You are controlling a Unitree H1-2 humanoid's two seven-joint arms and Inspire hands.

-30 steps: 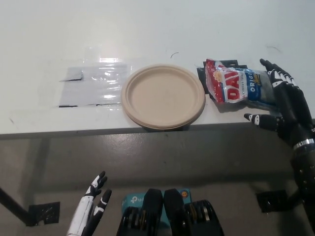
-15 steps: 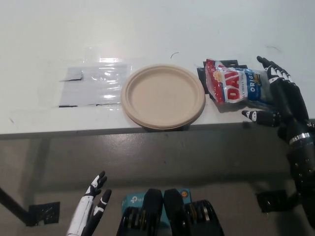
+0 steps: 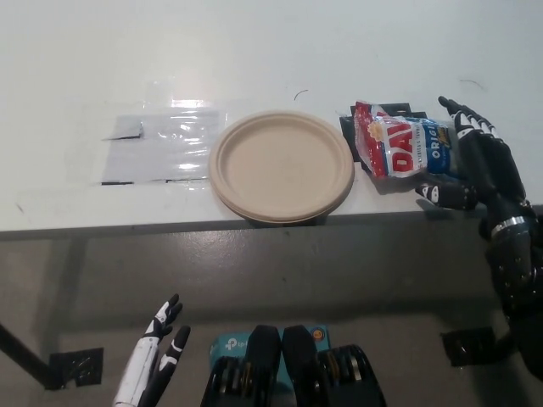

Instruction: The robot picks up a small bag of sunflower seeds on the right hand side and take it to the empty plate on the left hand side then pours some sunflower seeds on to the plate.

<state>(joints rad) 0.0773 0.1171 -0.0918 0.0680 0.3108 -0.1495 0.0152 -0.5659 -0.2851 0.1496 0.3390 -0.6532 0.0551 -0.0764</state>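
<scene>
The small bag of sunflower seeds [image 3: 400, 148], red, white and blue, lies flat on the white table to the right of the plate. My black right hand [image 3: 475, 161] is open at the bag's right end, fingers spread over its far edge and thumb at its near edge, covering that end. I cannot tell if it touches the bag. The empty tan plate [image 3: 282, 164] sits at the table's front middle. My white left hand [image 3: 159, 352] rests low at the lower left, below the table, open with nothing in it.
A clear plastic sheet [image 3: 161, 146] is taped flat on the table left of the plate. Black tape marks [image 3: 382, 111] show under and behind the bag. The table's front edge [image 3: 127, 227] runs just below the plate.
My right hand has crept left and slightly down, closing in on the bag's right end. The bag, the plate and the left hand have stayed put.
</scene>
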